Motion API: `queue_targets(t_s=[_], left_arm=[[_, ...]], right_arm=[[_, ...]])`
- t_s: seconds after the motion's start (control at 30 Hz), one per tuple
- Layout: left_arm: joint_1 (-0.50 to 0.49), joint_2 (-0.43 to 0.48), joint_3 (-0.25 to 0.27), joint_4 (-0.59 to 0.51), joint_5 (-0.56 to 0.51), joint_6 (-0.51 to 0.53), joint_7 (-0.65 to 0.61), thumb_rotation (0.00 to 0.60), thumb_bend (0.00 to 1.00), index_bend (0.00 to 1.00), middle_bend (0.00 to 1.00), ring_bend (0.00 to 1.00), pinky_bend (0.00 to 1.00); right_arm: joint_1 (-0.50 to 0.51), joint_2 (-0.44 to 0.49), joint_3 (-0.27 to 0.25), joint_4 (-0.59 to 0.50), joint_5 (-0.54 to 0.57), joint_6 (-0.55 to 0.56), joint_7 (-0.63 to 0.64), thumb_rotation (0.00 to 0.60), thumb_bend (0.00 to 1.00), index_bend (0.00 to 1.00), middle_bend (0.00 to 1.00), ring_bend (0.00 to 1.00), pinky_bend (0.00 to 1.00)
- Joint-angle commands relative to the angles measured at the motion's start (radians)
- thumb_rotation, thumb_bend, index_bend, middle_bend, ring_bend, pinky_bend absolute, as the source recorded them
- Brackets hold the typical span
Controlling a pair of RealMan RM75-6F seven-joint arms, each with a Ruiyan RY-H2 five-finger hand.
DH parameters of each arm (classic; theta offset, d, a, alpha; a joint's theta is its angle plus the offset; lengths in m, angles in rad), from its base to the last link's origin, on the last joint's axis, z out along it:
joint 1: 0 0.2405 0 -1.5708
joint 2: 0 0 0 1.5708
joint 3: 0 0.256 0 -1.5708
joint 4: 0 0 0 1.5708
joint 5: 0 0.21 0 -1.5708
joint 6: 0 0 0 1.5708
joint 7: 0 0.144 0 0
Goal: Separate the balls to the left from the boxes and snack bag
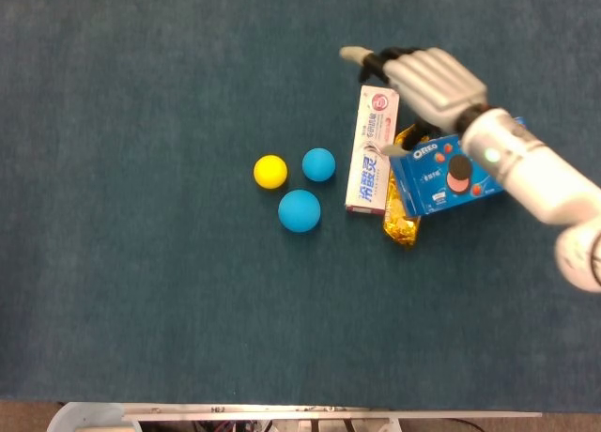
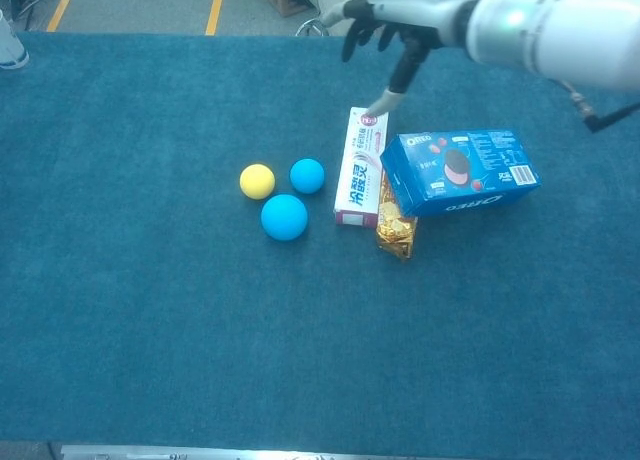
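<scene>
Three balls lie together on the blue cloth: a yellow ball (image 1: 270, 171) (image 2: 257, 181), a small blue ball (image 1: 318, 164) (image 2: 307, 175) and a larger blue ball (image 1: 299, 210) (image 2: 284, 217). Right beside them lies a white toothpaste box (image 1: 368, 150) (image 2: 360, 167), then a gold snack bag (image 1: 400, 216) (image 2: 396, 220) partly under a blue Oreo box (image 1: 441, 174) (image 2: 460, 170). My right hand (image 1: 427, 80) (image 2: 405, 20) hovers above the far end of the boxes, fingers spread, holding nothing. My left hand is out of both views.
The blue cloth (image 1: 141, 263) stretches wide to the left of the balls and toward the near edge. Beyond the table's far edge the chest view shows floor with yellow lines (image 2: 215, 10).
</scene>
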Motion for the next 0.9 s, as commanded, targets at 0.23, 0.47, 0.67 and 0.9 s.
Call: queue_targets(t_s=[0.23, 0.47, 0.67, 0.9], left_arm=[[0.002, -0.001, 0.005, -0.016, -0.003, 0.006, 0.009, 0.600, 0.37, 0.08, 0.13, 0.07, 0.00], [0.012, 0.000, 0.012, -0.023, -0.007, 0.018, 0.014, 0.600, 0.37, 0.08, 0.13, 0.08, 0.00], [0.010, -0.003, 0.016, -0.030, -0.004, 0.018, 0.021, 0.600, 0.37, 0.08, 0.13, 0.08, 0.00], [0.009, -0.004, 0.017, -0.038, -0.004, 0.017, 0.030, 0.600, 0.37, 0.08, 0.13, 0.07, 0.00]], right_arm=[[-0.108, 0.068, -0.007, -0.081, -0.199, 0.001, 0.000, 0.481, 0.00, 0.02, 0.27, 0.16, 0.21], [-0.143, 0.043, -0.056, -0.072, -0.279, 0.022, -0.140, 0.381, 0.00, 0.02, 0.25, 0.15, 0.22], [-0.161, 0.005, -0.057, -0.043, -0.262, 0.007, -0.175, 0.361, 0.00, 0.02, 0.23, 0.14, 0.22], [-0.171, -0.030, -0.057, -0.014, -0.257, -0.062, -0.161, 0.362, 0.00, 0.02, 0.23, 0.14, 0.22]])
